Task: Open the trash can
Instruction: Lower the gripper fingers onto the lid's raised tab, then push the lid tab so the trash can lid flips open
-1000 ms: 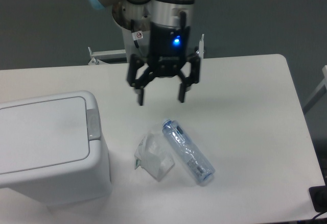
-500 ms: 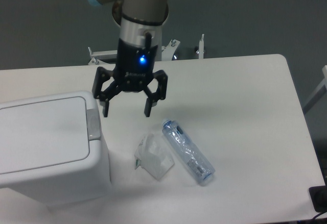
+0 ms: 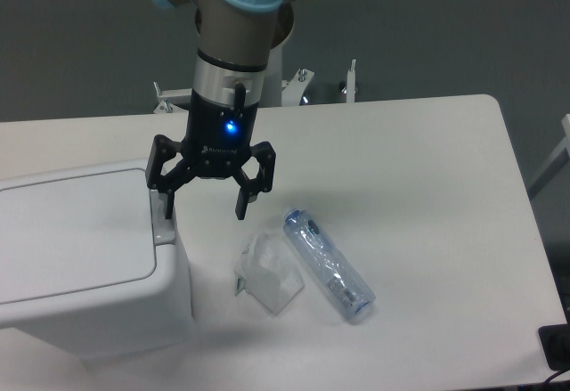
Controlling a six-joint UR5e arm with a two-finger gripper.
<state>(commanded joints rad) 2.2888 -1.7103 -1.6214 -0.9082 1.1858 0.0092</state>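
The trash can (image 3: 85, 257) stands at the left front of the table (image 3: 427, 168), its flat lid shut and its small grey latch button (image 3: 162, 215) on the right edge of the lid, facing the middle of the table. The gripper (image 3: 204, 204) hangs over that edge with its jaws spread wide and nothing between them; one finger (image 3: 169, 202) shows right over the button, though from this single view it is not clear whether it touches it.

The step in hand appears to be pressing the latch. To do it well, one fingertip should come squarely onto the grey button, not the white lid beside it, and push straight down so the can does not slide or tip. The other finger should stay clear of the can's side wall. Once the latch gives, the arm needs to lift away at once, since the lid will likely swing up into the space the wrist occupies.

A clear plastic bottle (image 3: 327, 264) and a crumpled clear wrapper (image 3: 265, 277) lie just right of the can, apart from the gripper.

A blue light (image 3: 231, 126) glows on the gripper body above a line of white lettering, too small to read. The bottle's label is likewise illegible.
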